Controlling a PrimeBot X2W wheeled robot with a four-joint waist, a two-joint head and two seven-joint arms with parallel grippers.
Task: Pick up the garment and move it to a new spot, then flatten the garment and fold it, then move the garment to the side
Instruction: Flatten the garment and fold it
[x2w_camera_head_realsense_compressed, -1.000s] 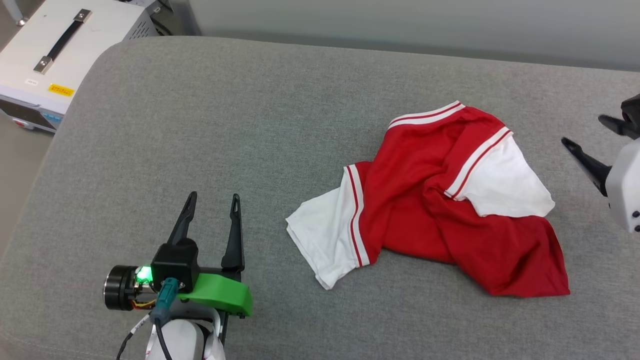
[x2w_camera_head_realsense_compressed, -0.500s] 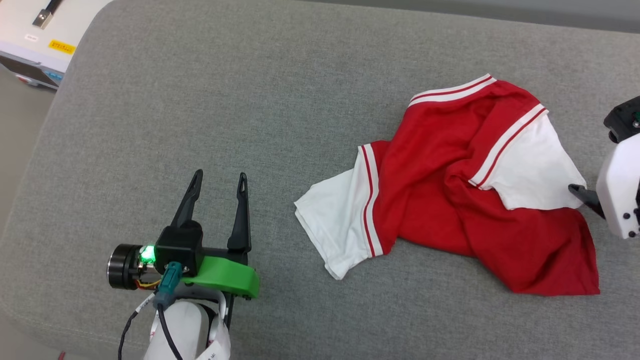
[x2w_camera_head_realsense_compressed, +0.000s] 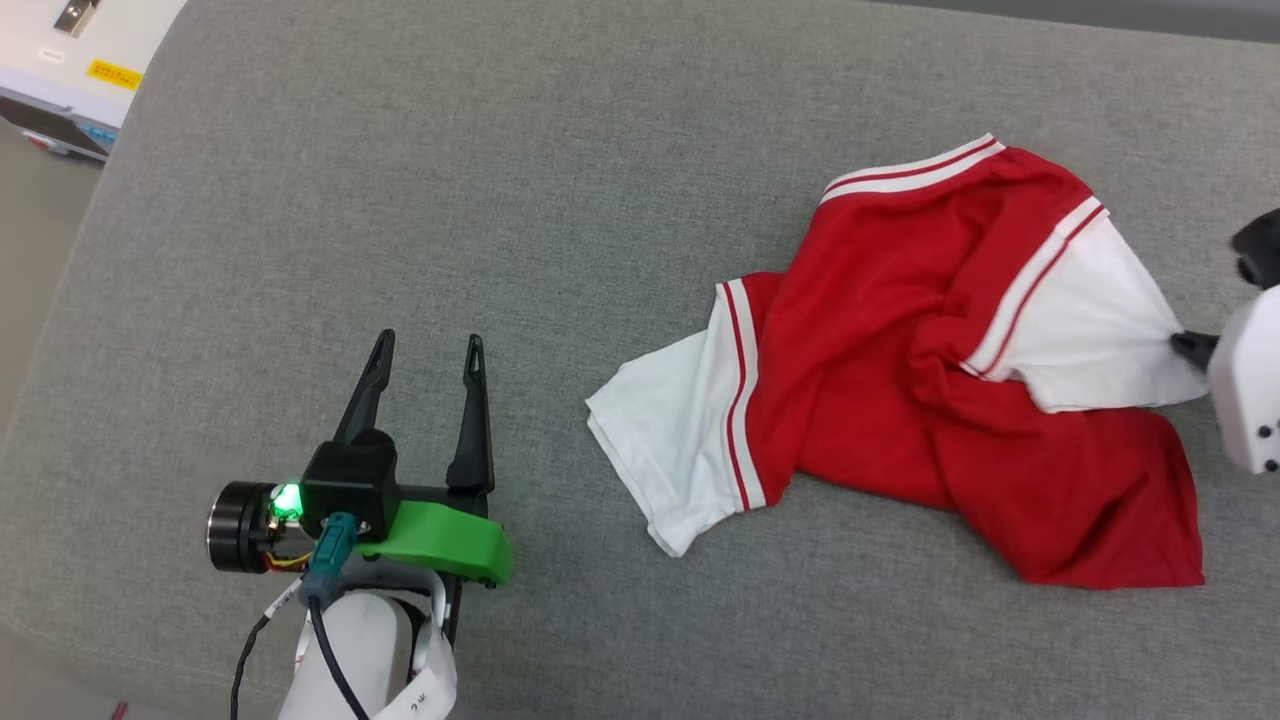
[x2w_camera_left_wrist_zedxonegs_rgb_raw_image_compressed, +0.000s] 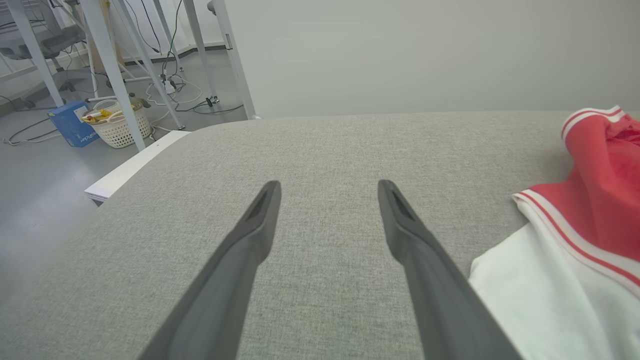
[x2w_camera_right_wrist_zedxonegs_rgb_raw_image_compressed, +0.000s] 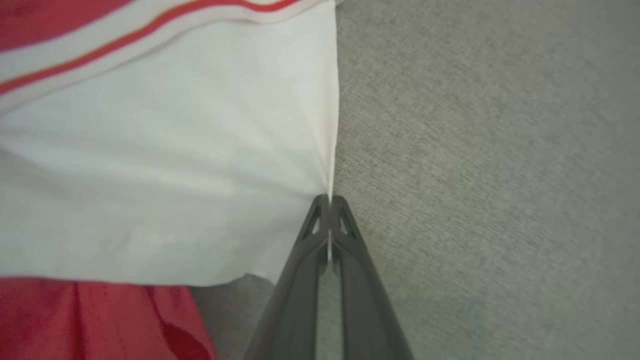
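Note:
The garment (x2w_camera_head_realsense_compressed: 900, 380) lies crumpled on the grey cushion (x2w_camera_head_realsense_compressed: 500, 200), a red T-shirt with white sleeves and red-and-white stripes. My right gripper (x2w_camera_head_realsense_compressed: 1185, 345) is at the far right, shut on the edge of the garment's right white sleeve (x2w_camera_right_wrist_zedxonegs_rgb_raw_image_compressed: 175, 165); in the right wrist view the gripper (x2w_camera_right_wrist_zedxonegs_rgb_raw_image_compressed: 330, 200) pinches the fabric edge between its closed fingers. My left gripper (x2w_camera_head_realsense_compressed: 425, 350) stands open over bare cushion, left of the other white sleeve (x2w_camera_head_realsense_compressed: 660, 450). The left wrist view has the open gripper (x2w_camera_left_wrist_zedxonegs_rgb_raw_image_compressed: 327, 187) and the garment (x2w_camera_left_wrist_zedxonegs_rgb_raw_image_compressed: 590, 210) at the right.
A white box (x2w_camera_head_realsense_compressed: 70, 60) with a yellow label sits off the cushion's far-left corner. In the left wrist view, table legs (x2w_camera_left_wrist_zedxonegs_rgb_raw_image_compressed: 110, 70), a white basket (x2w_camera_left_wrist_zedxonegs_rgb_raw_image_compressed: 117, 130) and cables stand on the floor beyond the cushion's edge.
My right gripper has come in to the right sleeve's edge and shut on it, pulling the fabric taut. The head camera has tilted down. The left gripper stays open in place.

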